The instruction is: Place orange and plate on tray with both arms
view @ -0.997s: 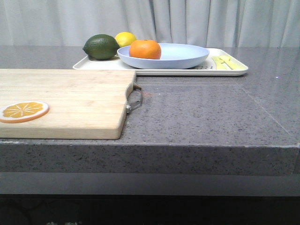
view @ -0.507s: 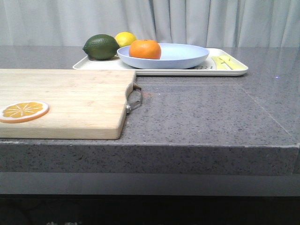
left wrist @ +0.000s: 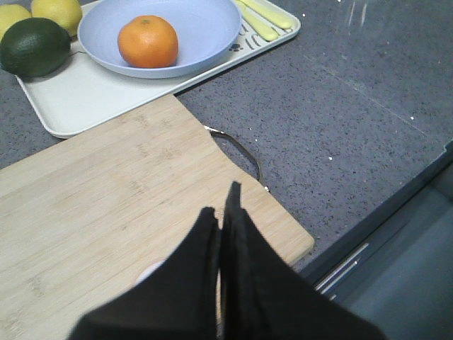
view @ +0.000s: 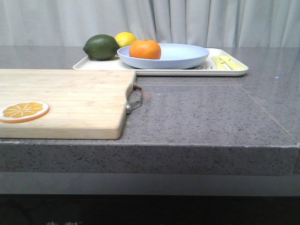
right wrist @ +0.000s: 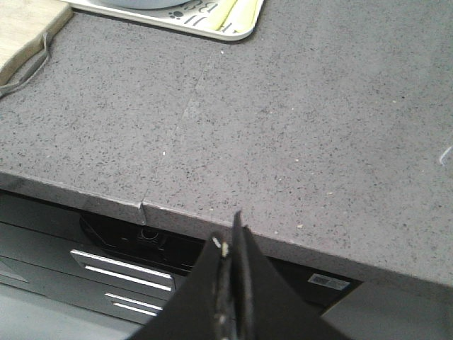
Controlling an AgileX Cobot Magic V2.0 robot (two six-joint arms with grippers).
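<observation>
On the tray (view: 187, 71), the orange (view: 145, 49) sits in the plate (view: 180, 56); both pincers clenched, empty.

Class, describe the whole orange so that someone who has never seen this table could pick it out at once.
Find the off-white tray at the far side of the grey counter; a wide lavender-blue plate rests on it. The orange sits in that plate, toward its left. It is the only fruit inside the plate: the lemon and the dark green fruit lie beside it.
</observation>
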